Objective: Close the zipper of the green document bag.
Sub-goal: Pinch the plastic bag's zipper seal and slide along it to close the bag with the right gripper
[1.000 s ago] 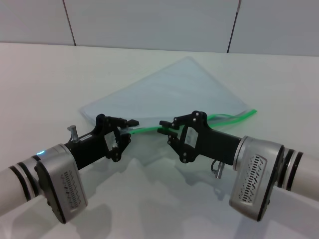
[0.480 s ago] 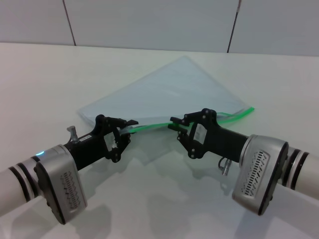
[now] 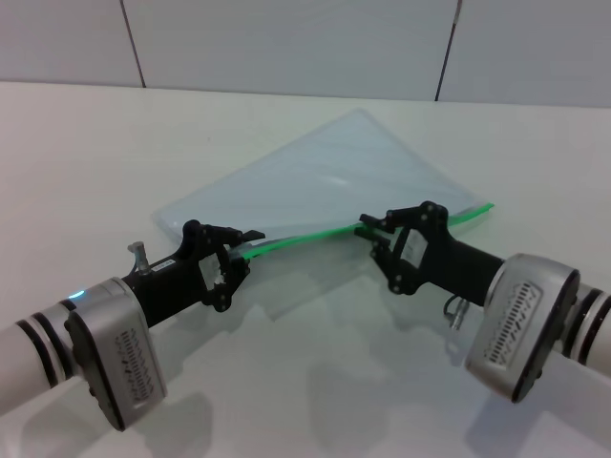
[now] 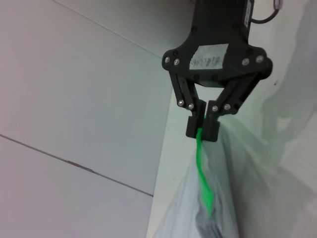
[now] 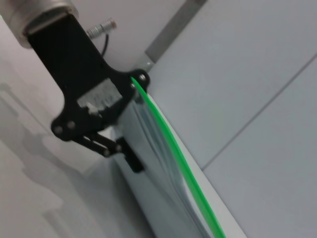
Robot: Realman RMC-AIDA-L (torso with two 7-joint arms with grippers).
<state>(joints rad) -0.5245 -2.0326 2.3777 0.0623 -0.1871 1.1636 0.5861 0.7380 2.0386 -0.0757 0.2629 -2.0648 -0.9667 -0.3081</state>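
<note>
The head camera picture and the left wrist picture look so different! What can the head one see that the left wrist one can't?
Only the head view shows the left gripper pinching one end of the zipper, the whole green document bag and the table. Only the left wrist view shows close up the two fingertips shut on the strip. Both show the right gripper on the zipper.

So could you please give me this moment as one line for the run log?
left gripper: shut on zipper end | right gripper: shut on zipper, well along toward far end | green document bag: partly lifted off table | closing underway
</note>
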